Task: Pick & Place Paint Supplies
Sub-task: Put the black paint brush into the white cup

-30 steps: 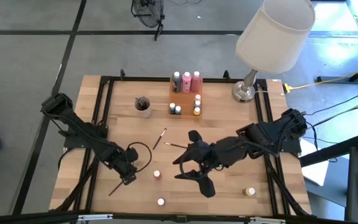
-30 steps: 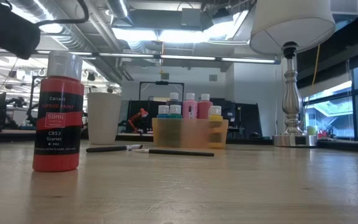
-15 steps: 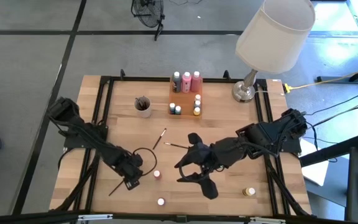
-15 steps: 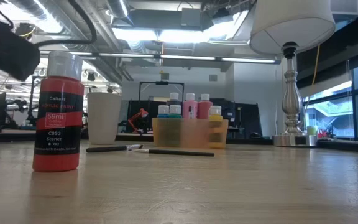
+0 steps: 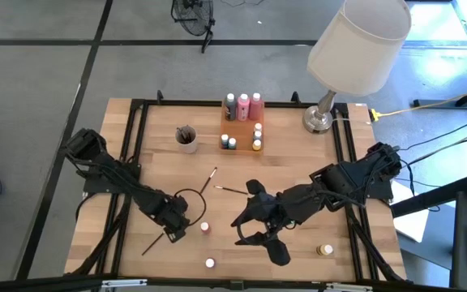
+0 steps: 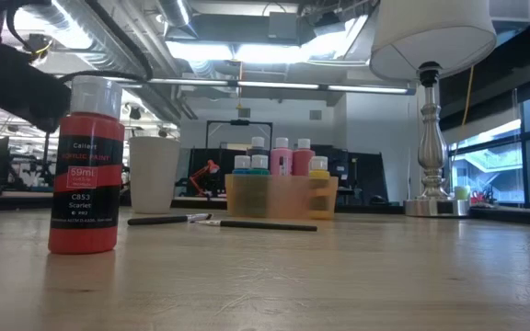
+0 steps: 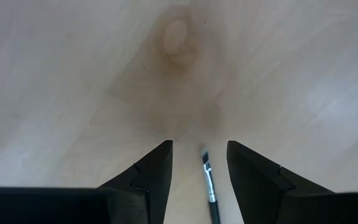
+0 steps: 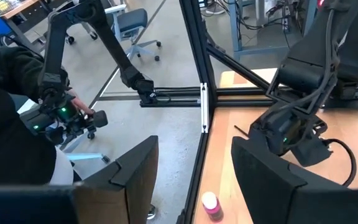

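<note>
**Left pincer poised over a loose brush; right pincer waiting, empty**

Left of the tabletop (image 5: 298, 162): your left pincer (image 5: 173, 225) hangs low over the front-left boards, part open and holding nothing. In the left wrist view its two fingers (image 7: 154, 174) straddle the tip of a thin paintbrush (image 7: 209, 183) lying flat on the wood, the brush nearer one finger than the other. In the high view that brush (image 5: 151, 245) runs out slantwise toward the front edge.

Risks here, as a judgement: the brush is thin and lies flat, so a closing pincer may pinch above it or roll it aside. Being off-centre between the fingers, it may also be nudged by the nearer finger first and skid. A descent too deep would drive the fingertips into the wood.

Centre: two small white-topped pots (image 5: 205, 228) (image 5: 210, 263) stand just beside the left pincer and near the front edge. Two more brushes (image 5: 209, 180) (image 5: 229, 190) lie close together at mid-table. The red bottle (image 6: 86, 165) stands close to the low camera. A sideways sweep could topple these.

Behind them the orange tray (image 5: 235, 130) holds bottles and pots, with the white cup (image 5: 186, 138) to its left.

Right: your right pincer (image 5: 258, 229) is raised above the tabletop, part open and empty. A yellow pot (image 5: 324, 251) stands apart to its right.
</note>
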Tool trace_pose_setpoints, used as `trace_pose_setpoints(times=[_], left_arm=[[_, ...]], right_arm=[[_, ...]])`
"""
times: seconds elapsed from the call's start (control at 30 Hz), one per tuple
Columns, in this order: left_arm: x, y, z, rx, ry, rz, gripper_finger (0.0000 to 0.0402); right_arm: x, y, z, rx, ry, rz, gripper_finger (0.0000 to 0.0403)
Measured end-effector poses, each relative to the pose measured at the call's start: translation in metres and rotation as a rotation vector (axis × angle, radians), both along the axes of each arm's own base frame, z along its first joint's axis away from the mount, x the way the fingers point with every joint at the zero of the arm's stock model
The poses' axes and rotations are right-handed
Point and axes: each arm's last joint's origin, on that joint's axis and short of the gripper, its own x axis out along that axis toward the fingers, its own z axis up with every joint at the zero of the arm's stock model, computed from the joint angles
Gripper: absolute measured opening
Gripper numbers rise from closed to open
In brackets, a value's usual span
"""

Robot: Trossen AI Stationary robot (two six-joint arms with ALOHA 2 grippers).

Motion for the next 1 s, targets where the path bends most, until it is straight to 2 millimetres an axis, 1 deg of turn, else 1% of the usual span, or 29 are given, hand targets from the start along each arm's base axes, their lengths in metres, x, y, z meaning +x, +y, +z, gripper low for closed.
trace_pose_setpoints(times=[0.27,0.53,1.0], left_arm=[[0.002,-0.004,-0.012,-0.01,0.056,-0.021,0.0148],[0.006,-0.008,-0.007,-0.004,0.051,-0.035,0.0148],[0.003,-0.01,-0.006,0.021,0.049,-0.056,0.0148]], right_arm=[[-0.002,0.003,0.0,0.0,0.002,0.009,0.0208],[-0.002,0.003,0.0,0.003,0.004,0.006,0.0208],[-0.002,0.003,0.0,0.004,0.007,0.005,0.0208]])
